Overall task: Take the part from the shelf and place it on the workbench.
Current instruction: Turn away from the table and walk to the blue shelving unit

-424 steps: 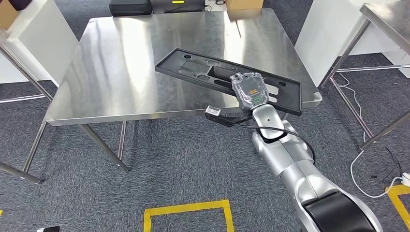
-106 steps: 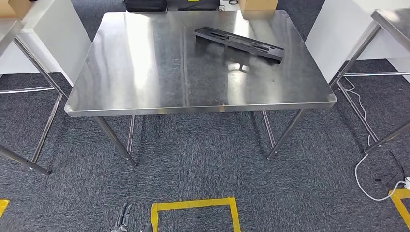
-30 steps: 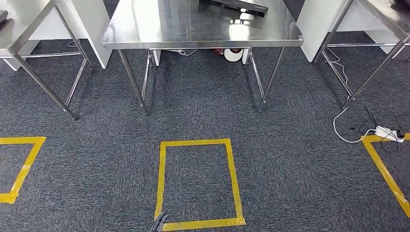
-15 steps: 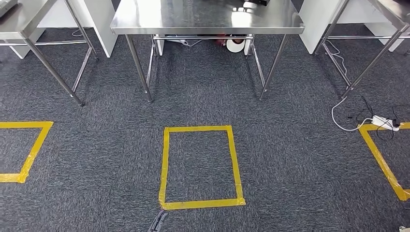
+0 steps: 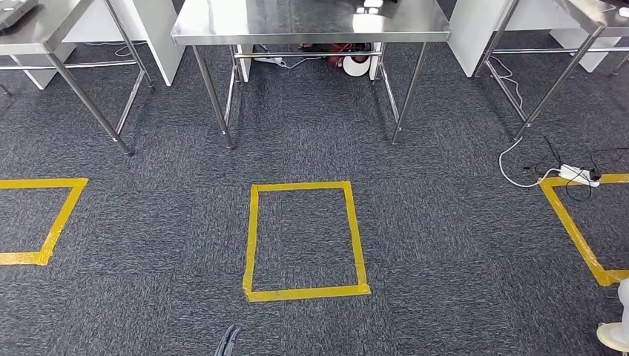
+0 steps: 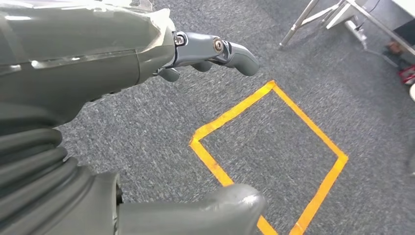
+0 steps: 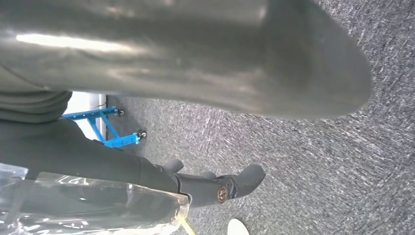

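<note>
Part hidden (workbench [image 5: 311,30] edge seen) | left hand [image 6: 147,63] empty, spread | right hand [image 7: 195,188] empty, spread

The whole head view shifts — the camera backs away from the shiny steel workbench [image 5: 311,30], now at the top edge, while the yellow tape rectangle [image 5: 304,241] sits mid-floor.

Workbench [image 5: 222,31]: steel table with a bright, reflective top, standing level and square to the head view.
Visible part: only its near strip and front edge, cut off by the frame's top.
Legs: thin metal tubes, slanting inward toward the floor, joined by a crossbar.
Position: on the grey carpet [image 5: 445,245], beyond the yellow tape rectangle [image 5: 251,237].
</note>
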Robot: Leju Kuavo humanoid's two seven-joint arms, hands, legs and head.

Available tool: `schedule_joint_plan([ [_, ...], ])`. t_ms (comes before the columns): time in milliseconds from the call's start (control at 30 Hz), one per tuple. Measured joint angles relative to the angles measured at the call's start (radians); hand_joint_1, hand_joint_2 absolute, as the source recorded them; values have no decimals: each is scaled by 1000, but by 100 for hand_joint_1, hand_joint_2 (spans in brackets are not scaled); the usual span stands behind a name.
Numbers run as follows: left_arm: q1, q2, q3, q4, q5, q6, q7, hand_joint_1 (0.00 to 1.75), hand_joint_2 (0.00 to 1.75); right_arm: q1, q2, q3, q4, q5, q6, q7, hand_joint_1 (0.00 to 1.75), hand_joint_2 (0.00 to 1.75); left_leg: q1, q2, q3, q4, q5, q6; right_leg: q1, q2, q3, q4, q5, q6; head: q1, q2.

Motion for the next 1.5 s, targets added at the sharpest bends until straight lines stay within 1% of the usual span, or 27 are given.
schedule_joint_plan([
  [67, 0, -2, 3, -3, 0, 0, 0, 0, 0, -1, 1, 0, 0, 0, 0, 0, 0, 0, -6, -1, 33, -64, -15, 6, 1, -1, -11, 4, 15, 14, 0, 0],
  [133, 1, -4, 6, -4, -1, 0, 0, 0, 0, -1, 0, -1, 0, 0, 0, 1, 0, 0, -6, 3, 16, -74, 0, 18, 1, 0, -25, 10, 18, 26, -1, 0],
  [200, 3, -6, 10, -7, -1, 0, 0, 0, 0, 1, 0, -4, 0, 0, 0, 2, 0, 0, -3, 7, -8, -82, 24, 35, 2, 3, -47, 50, -27, 24, 5, 0],
  [267, 4, -7, 13, -10, -1, 0, 0, 0, 0, 1, 1, -5, 0, 0, 0, 3, 0, 0, -3, 8, -22, -82, 34, 43, -1, 6, -61, 88, -72, 18, 12, 0],
  [367, 4, -7, 14, -11, -1, 0, 0, 0, 0, 1, 1, -5, 0, 0, 0, 3, 0, 0, -3, 9, -24, -82, 36, 42, -1, 6, -66, 97, -81, 17, 13, 0],
  [433, 7, -8, 22, -15, 0, 0, 0, 0, 0, 1, 1, -7, 0, -1, 0, 4, 0, 0, -4, 11, -39, -82, 47, 42, -2, 6, -83, 160, -124, 14, 13, 0],
  [467, 10, -9, 35, -21, 1, 0, 0, 0, 0, 1, 1, -11, 0, -3, 0, 5, 0, 0, -4, 13, -62, -81, 64, 40, -4, 7, -88, 219, -140, 22, 13, 0],
  [500, 17, -9, 57, -34, 3, 0, 0, 0, 0, 2, 0, -18, 0, -5, 0, 7, 0, 0, -5, 15, -94, -78, 88, 34, -8, 10, -55, 230, -130, 35, 13, 0],
  [533, 23, -9, 81, -48, 5, 0, 0, 0, 0, 2, 0, -24, 0, -6, 1, 9, 0, 0, -5, 13, -124, -74, 111, 26, -12, 23, 5, 195, -115, 46, 13, 0],
  [567, 29, -9, 104, -62, 7, 0, 0, 0, 0, 4, -1, -30, 0, -6, 4, 13, 0, 0, -7, 10, -151, -68, 133, 16, -14, 39, 79, 119, -101, 53, 12, 0],
  [600, 33, -9, 122, -73, 2, 0, 0, 0, 0, 6, -1, -33, 0, -4, 9, 17, 0, 0, -10, 6, -166, -62, 149, 8, -14, 52, 147, 21, -101, 50, 10, 0],
  [633, 35, -10, 133, -81, -17, 0, 0, 0, 0, 9, 0, -34, 0, -1, 16, 22, 0, 0, -13, 0, -172, -60, 159, 3, -13, 60, 177, -32, -123, 40, 8, 0],
  [700, 35, -10, 158, -93, -87, 1, 0, 0, 0, 14, 2, -38, 0, 2, 32, 33, 0, 0, -11, -12, -180, -56, 175, -4, -17, 44, 179, -55, -135, 26, 4, 0],
  [767, 36, -11, 180, -100, -142, 1, 0, 0, 0, 14, 4, -44, 0, 3, 41, 41, 0, 0, -5, -15, -193, -24, 137, -12, -23, 22, 173, -50, -124, 8, 2, 0],
  [833, 35, -11, 187, -107, -148, 1, 0, 0, 0, 13, 5, -47, 0, 4, 48, 46, 0, 0, -2, -7, -224, 85, 44, -21, -19, 0, 162, -49, -112, -9, 0, 0],
  [900, 36, -12, 186, -113, -136, 1, 0, 0, 0, 13, 5, -49, 0, 7, 54, 49, 0, 0, 0, -3, -251, 208, -11, -27, -14, -22, 150, -46, -104, -15, -1, 0],
  [967, 38, -12, 175, -116, -121, 1, 0, 0, 0, 14, 5, -52, 0, 10, 57, 50, 0, 0, 3, 2, -221, 214, 8, -27, -11, -41, 142, -41, -101, -14, -1, 0],
  [1033, 39, -14, 152, -118, -114, 1, 0, 0, 0, 12, 6, -55, 0, 12, 58, 50, 0, 0, 2, 26, -130, 91, 44, -19, -9, -58, 139, -37, -101, -12, -1, 0],
  [1100, 38, -16, 128, -125, -113, 0, 0, 0, 0, 10, 7, -55, 0, 13, 58, 50, 0, 0, -6, 58, -66, -14, 53, -7, -3, -73, 136, -35, -101, -8, 0, 0],
  [1133, 38, -17, 120, -129, -113, 0, 0, 0, 0, 9, 7, -56, 0, 14, 58, 49, 0, 0, -11, 64, -58, -32, 47, -1, 1, -80, 134, -34, -100, -5, 0, 0],
  [1200, 39, -19, 108, -135, -110, 0, 0, 0, 0, 5, 8, -56, -1, 14, 58, 49, 0, 0, -14, 52, -65, -44, 51, 14, 6, -93, 131, -31, -101, 6, 1, 0],
  [1267, 40, -20, 97, -142, -108, 1, 0, 0, 0, 2, 9, -56, -2, 16, 58, 49, 0, 0, -11, 34, -69, -59, 62, 32, 5, -67, 115, 1, -122, 13, 2, 0],
  [1333, 40, -23, 87, -147, -108, 1, 0, 0, 0, 4, 9, -56, -3, 18, 59, 46, 0, 0, -8, 15, -76, -66, 72, 44, 0, -18, 59, 110, -175, 10, 3, 0],
  [1400, 40, -25, 80, -149, -108, 0, 0, 0, 0, 8, 9, -56, -3, 20, 59, 44, 0, 0, -8, -8, -85, -66, 78, 46, -5, 3, -9, 239, -218, 12, 3, 0],
  [1433, 41, -25, 77, -149, -108, 0, 0, 0, 0, 10, 8, -56, -3, 21, 60, 43, 0, 0, -7, -22, -88, -66, 81, 44, -7, 6, -24, 265, -218, 18, 3, 0],
  [1467, 43, -25, 75, -149, -108, 0, 0, 0, 0, 11, 7, -56, -3, 22, 60, 41, 0, 0, -7, -34, -89, -65, 84, 42, -10, 8, -20, 249, -200, 28, 3, 0],
  [1500, 44, -25, 74, -150, -108, 1, 0, 0, 0, 12, 6, -56, -3, 22, 61, 41, 0, 0, -6, -47, -89, -64, 86, 39, -15, 14, 2, 195, -168, 40, 3, 0],
])
